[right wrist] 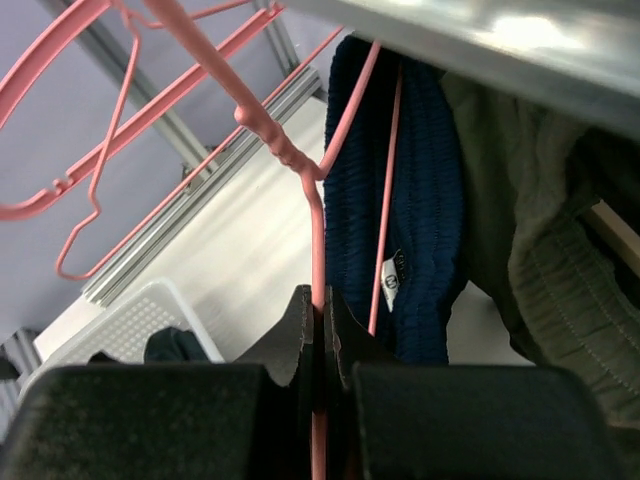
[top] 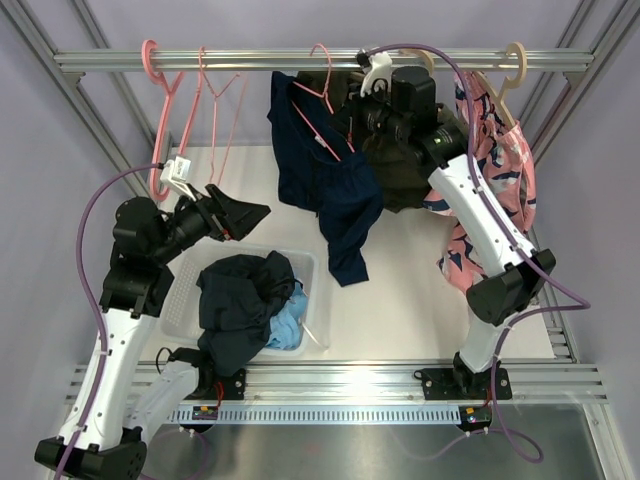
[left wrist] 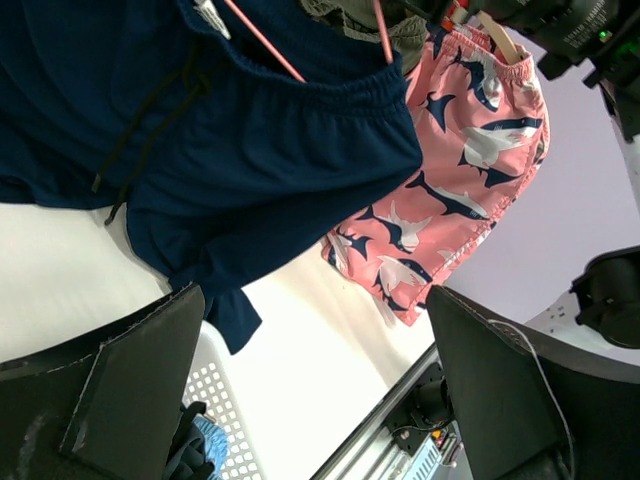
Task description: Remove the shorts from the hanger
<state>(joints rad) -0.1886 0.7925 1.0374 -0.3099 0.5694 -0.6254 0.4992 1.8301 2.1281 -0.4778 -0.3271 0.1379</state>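
Right end effector (right wrist: 319,318): closed, pinching the wire of the pink hanger (right wrist: 318,215) just below its twisted neck, up by the rail (top: 250,60). The deep navy shorts (top: 330,190) hang on this hanger, waistband draped over the wire, just beside and below the closed fingers; a small white tag shows inside the waistband in the right wrist view.

Left end effector (top: 248,214): jaws wide apart, holding nothing. It sits low on the left and points toward the hanging deep navy shorts, near their lower edge but apart from them.

Basket (top: 180,300): white, perforated, on the tabletop (top: 400,300) near the left arm. In it we note the dark slate-navy shorts (top: 235,300) heaped on top and spilling over the near rim, and the light sky-blue shorts (top: 290,325) showing beneath them at the right side.

On the rail to the right of the navy pair: olive-green shorts (right wrist: 540,230), touching them, then pink patterned shorts (left wrist: 460,170) on a wooden hanger (top: 513,60). To the left: empty pink hangers (top: 215,110).

Tabletop white; metal frame around it; walls (top: 60,180) pale lilac.
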